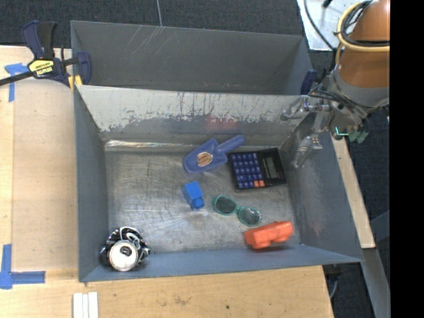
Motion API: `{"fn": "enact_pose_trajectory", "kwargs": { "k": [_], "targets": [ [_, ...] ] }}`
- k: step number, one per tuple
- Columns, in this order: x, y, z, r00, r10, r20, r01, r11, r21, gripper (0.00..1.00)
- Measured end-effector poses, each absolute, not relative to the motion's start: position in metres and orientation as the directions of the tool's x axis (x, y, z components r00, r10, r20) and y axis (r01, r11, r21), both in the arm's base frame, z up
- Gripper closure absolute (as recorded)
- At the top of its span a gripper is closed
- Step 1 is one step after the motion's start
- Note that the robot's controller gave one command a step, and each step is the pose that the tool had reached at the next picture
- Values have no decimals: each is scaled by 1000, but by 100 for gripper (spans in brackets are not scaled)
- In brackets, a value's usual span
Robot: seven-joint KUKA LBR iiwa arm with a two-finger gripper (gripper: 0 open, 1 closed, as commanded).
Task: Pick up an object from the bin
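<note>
The gripper (305,141) hung at the right side of the grey metal bin (199,61), low over the sloping right wall near the far right corner, with the orange-capped wrist of the arm above and behind it, out past the rim. Whether it was spread or closed could not be made out from this angle, and nothing could be seen gripped in it. The nearest thing was a black calculator with blue keys (257,169), lying flat on the bin floor just to the left of the gripper and a little below it, clear of the tool. Touching the calculator's upper left corner lay a blue plastic scoop (211,155), stretched slantwise with a brownish spot at its middle. Below the scoop, apart from it, sat a small blue block (193,195), and just to the right of that block lay a pair of green-lensed goggles (236,209). Near the front right corner of the floor, just below the goggles, rested an orange blocky object (268,235). Well away from all of these, in the front left corner, sat a round black-and-white object (124,249) against the bin's wall.
</note>
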State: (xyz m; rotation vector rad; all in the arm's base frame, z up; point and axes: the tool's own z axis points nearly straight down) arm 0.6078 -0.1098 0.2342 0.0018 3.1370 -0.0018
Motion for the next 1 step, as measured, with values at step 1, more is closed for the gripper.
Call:
{"fn": "enact_pose_trajectory", "kwargs": {
  "k": [1],
  "targets": [
    [603, -95, 183, -999, 45, -10, 45, 999, -1, 0]
  ]
}}
